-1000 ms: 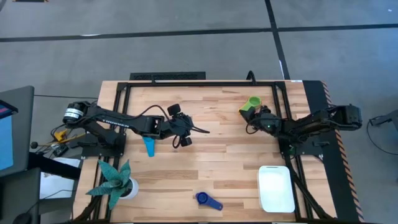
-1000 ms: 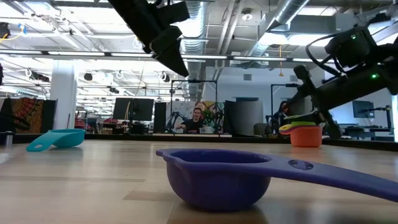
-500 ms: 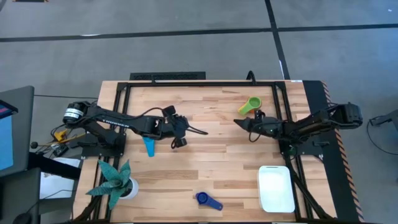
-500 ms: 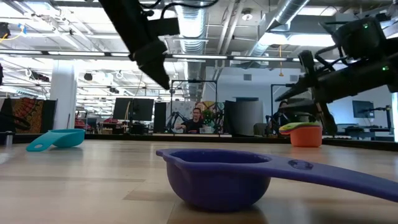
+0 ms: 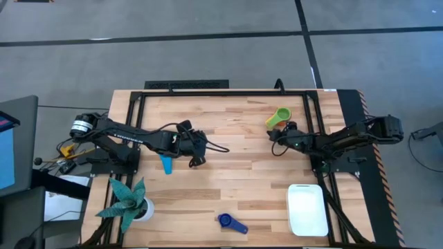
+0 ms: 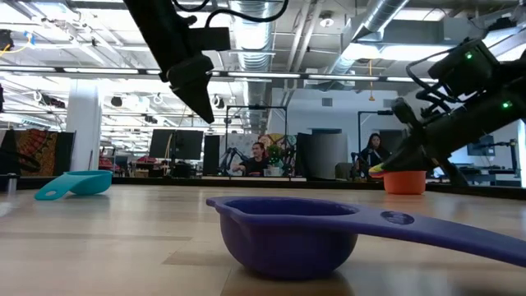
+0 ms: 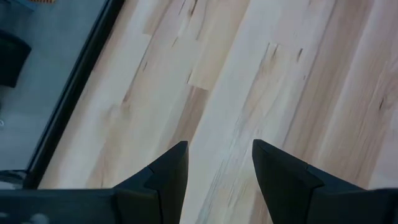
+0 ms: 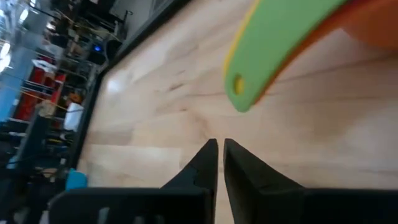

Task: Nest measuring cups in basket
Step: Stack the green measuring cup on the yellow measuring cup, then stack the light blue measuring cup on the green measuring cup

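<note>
Basket: the white basket [image 5: 307, 209] sits at the near right of the table [image 5: 235, 145] with nothing in it; no cup has reached it yet.
Stacked cups: a green cup [image 5: 279, 116] lies at the far right of the table; the low view shows it on top of a yellow and an orange cup [image 6: 404, 179], so part of the nesting looks done, though outside the basket.
Loose cups: a teal cup [image 5: 166, 162] lies near the left arm, and a dark blue cup [image 5: 231, 222] lies at the near edge, well apart from the basket.
Other cups: red and blue ones cannot be made out.
Right gripper [image 5: 275, 135]: just beside the green handle, fingers almost together, holding nothing in its wrist view.
Left gripper [image 5: 201, 150]: hovers beside the teal cup, fingers apart and empty over bare wood.
Remaining: judged from this, most of the task is left, namely gathering the loose cups and getting the stack into the basket.
</note>
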`<action>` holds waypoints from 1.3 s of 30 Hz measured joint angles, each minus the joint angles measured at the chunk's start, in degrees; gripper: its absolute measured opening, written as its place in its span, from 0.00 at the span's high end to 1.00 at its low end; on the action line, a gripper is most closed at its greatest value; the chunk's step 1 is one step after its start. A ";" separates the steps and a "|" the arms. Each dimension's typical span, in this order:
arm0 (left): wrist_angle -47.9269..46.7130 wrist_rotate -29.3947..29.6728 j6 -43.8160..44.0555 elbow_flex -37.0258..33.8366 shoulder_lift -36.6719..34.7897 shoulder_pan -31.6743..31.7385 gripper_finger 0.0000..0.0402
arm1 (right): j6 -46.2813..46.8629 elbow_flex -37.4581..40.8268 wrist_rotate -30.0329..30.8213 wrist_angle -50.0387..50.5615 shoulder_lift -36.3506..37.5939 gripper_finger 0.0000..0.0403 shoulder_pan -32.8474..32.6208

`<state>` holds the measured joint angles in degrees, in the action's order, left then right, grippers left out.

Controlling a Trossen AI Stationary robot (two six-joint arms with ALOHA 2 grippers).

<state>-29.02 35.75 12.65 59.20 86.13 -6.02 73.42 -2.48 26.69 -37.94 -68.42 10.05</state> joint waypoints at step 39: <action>-23.08 -2.29 41.83 -15.28 -14.57 -6.43 0.58 | -19.98 -3.46 9.87 -11.63 -0.46 0.93 -19.39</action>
<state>-52.10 33.46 54.48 43.92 71.56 -12.45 53.44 -5.94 36.56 -49.57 -68.88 -9.34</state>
